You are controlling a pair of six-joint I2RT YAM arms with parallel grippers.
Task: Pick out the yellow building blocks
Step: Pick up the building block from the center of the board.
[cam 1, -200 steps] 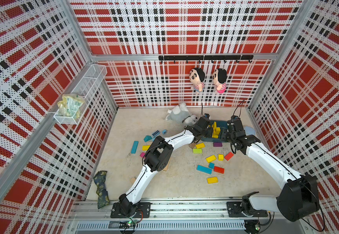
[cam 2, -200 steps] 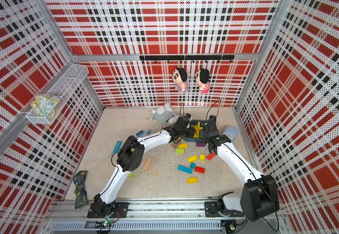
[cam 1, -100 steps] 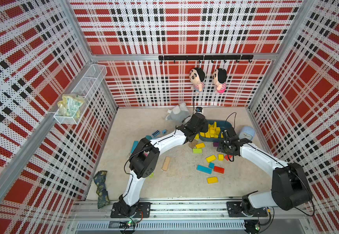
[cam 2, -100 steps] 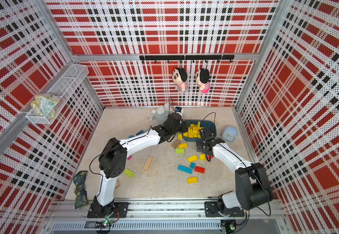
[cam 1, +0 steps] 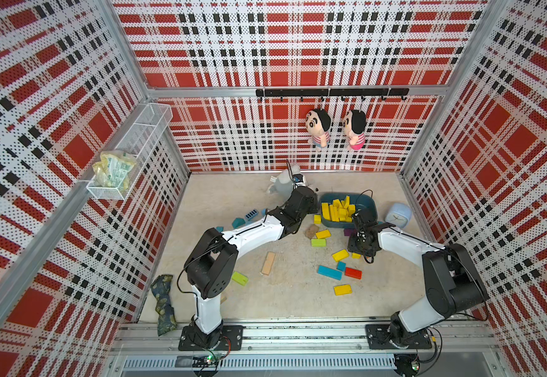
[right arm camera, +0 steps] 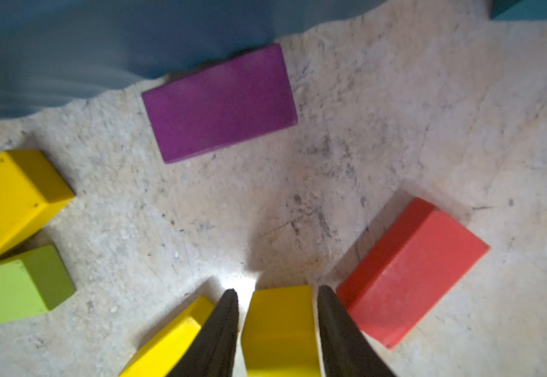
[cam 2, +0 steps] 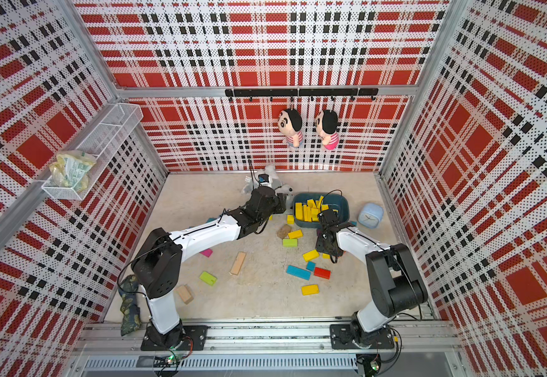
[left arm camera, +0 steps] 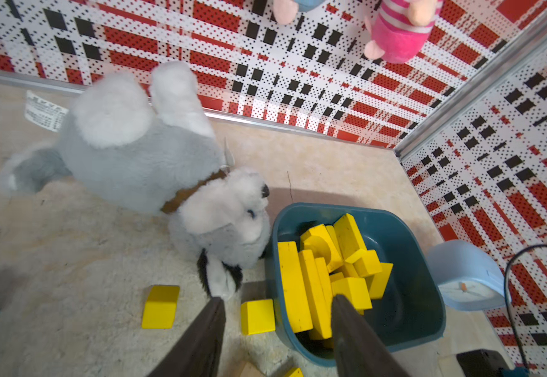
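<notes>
A: Where do we find the right claw (right arm camera: 275,293)?
B: Astride a small yellow wooden cube (right arm camera: 280,329) on the beige surface (cam 1: 291,293), near the dark teal plastic bin (cam 1: 371,209); we cannot tell whether it pinches.
A: What crowds it?
B: A flat red brick (right arm camera: 412,271) just beside one finger (right arm camera: 344,339), a yellow brick (right arm camera: 167,339) beside the other.
A: And the left claw (left arm camera: 277,298)?
B: Released, empty, over the bin's rim and another yellow cube (left arm camera: 257,316) just outside it. A heap of yellow blocks (left arm camera: 314,280) fills only the left part of the bin; a grey-and-white plush animal (left arm camera: 141,156) lies beside it.
</notes>
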